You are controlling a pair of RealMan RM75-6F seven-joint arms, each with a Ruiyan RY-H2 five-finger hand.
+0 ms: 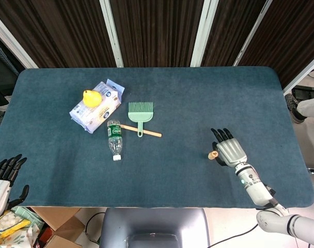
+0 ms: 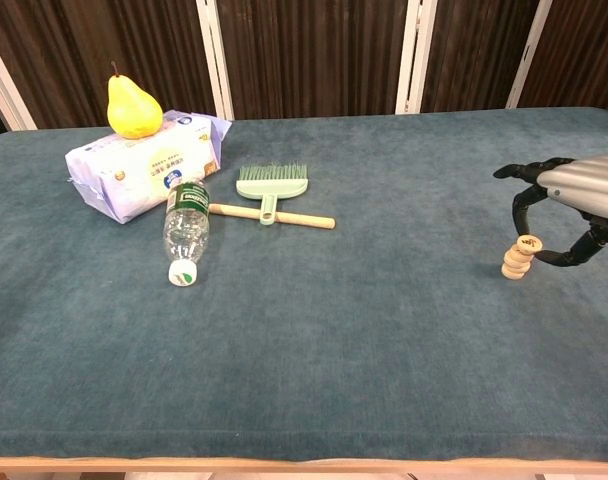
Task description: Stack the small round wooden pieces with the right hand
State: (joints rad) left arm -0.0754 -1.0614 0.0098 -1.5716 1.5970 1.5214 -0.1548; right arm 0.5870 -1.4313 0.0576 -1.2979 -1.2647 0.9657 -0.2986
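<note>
A short stack of small round wooden pieces [image 2: 515,264] [image 1: 213,155] stands on the blue table near its right front. One more wooden piece [image 2: 527,244] lies slightly tilted on top of the stack, and my right hand [image 2: 574,205] [image 1: 230,151] still pinches it between a fingertip and the thumb. The hand arches over the stack from the right, its other fingers spread. My left hand [image 1: 3,178] hangs off the table's front left corner, fingers apart and holding nothing.
At the left middle lie a green brush [image 1: 140,116] lying across a separate wooden stick, a plastic bottle [image 1: 114,138] on its side, and a wipes pack [image 1: 95,111] with a yellow pear [image 1: 91,97] on it. The table's front edge [image 2: 304,462] runs close below.
</note>
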